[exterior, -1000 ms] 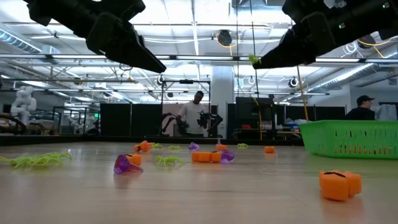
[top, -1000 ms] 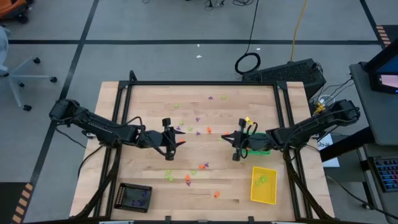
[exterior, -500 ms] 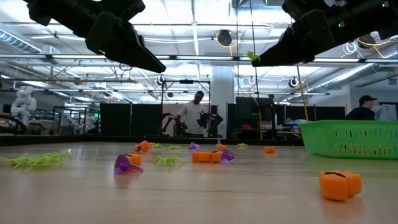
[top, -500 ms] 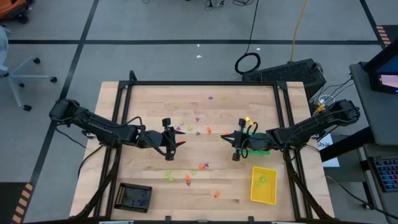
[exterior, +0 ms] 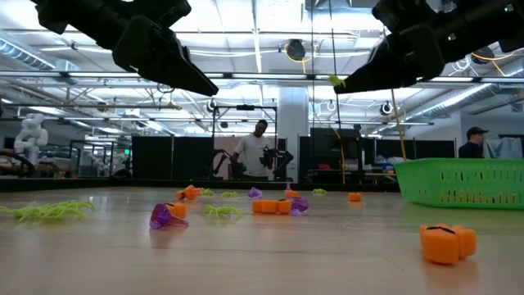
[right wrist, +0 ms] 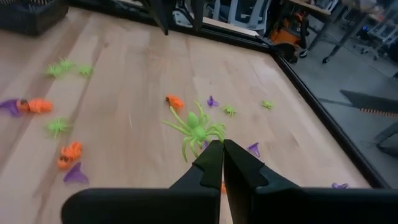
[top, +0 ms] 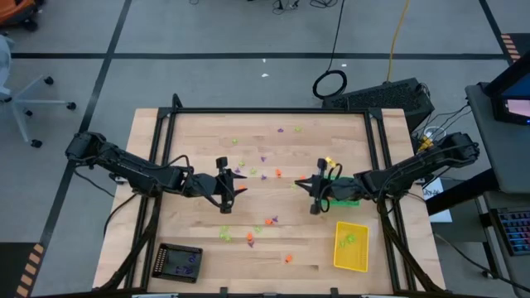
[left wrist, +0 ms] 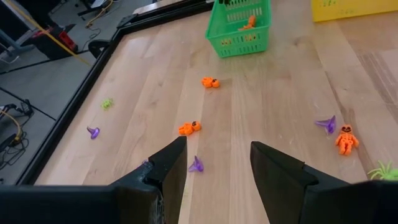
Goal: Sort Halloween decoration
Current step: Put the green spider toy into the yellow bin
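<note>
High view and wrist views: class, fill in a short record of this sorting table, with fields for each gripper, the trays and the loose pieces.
left gripper: open, empty, raised above the table
right gripper: shut on a lime green spider, lifted clear of the wood
green basket: beside the right arm, an orange piece inside
yellow tray: front right, green pieces inside
black tray: front left, purple pieces inside
loose trinkets: orange, purple and green, scattered over the middle of the table
</note>
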Robot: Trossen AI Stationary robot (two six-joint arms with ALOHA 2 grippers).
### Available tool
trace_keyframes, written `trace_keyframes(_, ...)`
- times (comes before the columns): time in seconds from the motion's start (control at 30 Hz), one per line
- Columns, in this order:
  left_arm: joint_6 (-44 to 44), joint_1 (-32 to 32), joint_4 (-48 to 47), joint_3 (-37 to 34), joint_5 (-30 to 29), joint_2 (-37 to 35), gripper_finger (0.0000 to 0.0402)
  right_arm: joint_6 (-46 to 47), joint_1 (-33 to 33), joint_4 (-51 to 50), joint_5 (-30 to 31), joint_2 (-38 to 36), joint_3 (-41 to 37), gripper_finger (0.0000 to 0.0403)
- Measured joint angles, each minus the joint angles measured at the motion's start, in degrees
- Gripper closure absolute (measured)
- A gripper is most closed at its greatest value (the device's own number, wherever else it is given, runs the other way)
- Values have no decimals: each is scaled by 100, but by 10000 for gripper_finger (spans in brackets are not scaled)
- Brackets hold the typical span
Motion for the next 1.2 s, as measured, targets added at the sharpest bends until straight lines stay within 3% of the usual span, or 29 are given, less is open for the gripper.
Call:
trace_keyframes(0.67, 46, 4, 7, 0, -17, 0, 221, -3360, 22, -44, 3, 0, 0, 403)
trace_keyframes(1.2, 44, 4, 7, 0, -35, 0, 221, -3200, 24, -46, 2, 0, 0, 403)
